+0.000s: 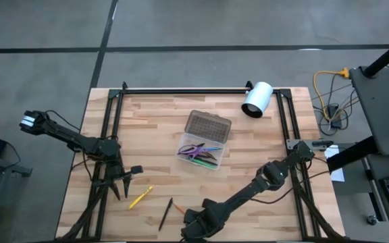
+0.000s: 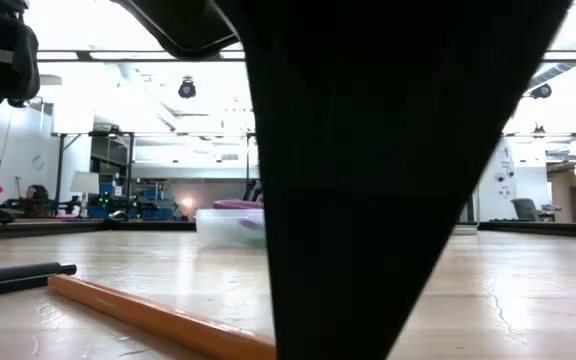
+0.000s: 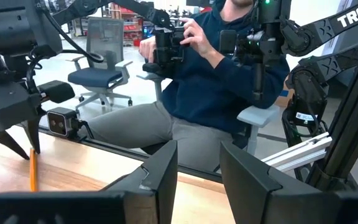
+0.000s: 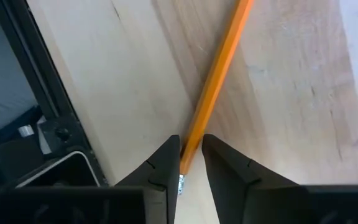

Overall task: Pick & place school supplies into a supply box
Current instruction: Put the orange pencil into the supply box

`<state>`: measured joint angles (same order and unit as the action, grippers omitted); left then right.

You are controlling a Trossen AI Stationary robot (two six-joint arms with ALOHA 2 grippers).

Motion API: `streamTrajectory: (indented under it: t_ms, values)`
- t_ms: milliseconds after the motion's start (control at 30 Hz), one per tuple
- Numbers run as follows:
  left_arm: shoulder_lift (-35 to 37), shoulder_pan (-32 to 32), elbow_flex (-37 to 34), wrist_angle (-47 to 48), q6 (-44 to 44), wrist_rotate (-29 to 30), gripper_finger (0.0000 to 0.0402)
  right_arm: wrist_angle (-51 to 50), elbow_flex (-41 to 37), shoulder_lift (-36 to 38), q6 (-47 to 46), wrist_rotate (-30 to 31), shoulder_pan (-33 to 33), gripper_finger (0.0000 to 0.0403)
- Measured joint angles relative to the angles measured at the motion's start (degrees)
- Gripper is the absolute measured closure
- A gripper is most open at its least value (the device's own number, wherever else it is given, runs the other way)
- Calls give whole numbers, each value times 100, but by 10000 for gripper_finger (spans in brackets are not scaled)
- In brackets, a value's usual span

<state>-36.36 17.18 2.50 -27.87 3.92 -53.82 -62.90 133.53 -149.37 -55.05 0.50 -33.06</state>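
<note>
- Room for moving is wide on the wooden table (image 1: 248, 162): we see bare boards on every side of the supply box (image 1: 204, 143), which sits near the middle with its grey dotted lid (image 1: 209, 125) swung open toward the far edge.
- Black frame rails (image 1: 181, 90) run along the far edge and down both sides of the table, closing in that room.
- Near the front edge, well apart from the supply box, our right gripper (image 1: 196, 226) points down over the orange pencil (image 4: 215, 78); in the right wrist view its fingers (image 4: 163, 165) stand a little apart, one on each side of the pencil's near end, not visibly pressing on it.
- Just beside that pencil lies a black pen (image 1: 165, 213), and farther toward the left arm a yellow pen (image 1: 140, 197); both lie loose on the boards.
- Inside the supply box we see purple and green supplies (image 1: 198, 152) already lying.
- Our left gripper (image 1: 121, 182) waits above the table beside the yellow pen, fingers partly open and holding nothing.
- A white cylinder (image 1: 256, 100) lies at the far edge beyond the supply box, clear of both arms.
- Past the table a seated person (image 3: 204, 81) shows in the left wrist view.
</note>
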Motion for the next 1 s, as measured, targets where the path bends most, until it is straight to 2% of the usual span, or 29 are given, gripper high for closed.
streamTrajectory:
  t_ms: [467,1000]
  values:
    - [0,-1,0,-1,-1,0,297,-273,8,-2,633,397,35,351]
    - [0,0,0,-1,0,0,297,-173,-215,20,802,287,56,359]
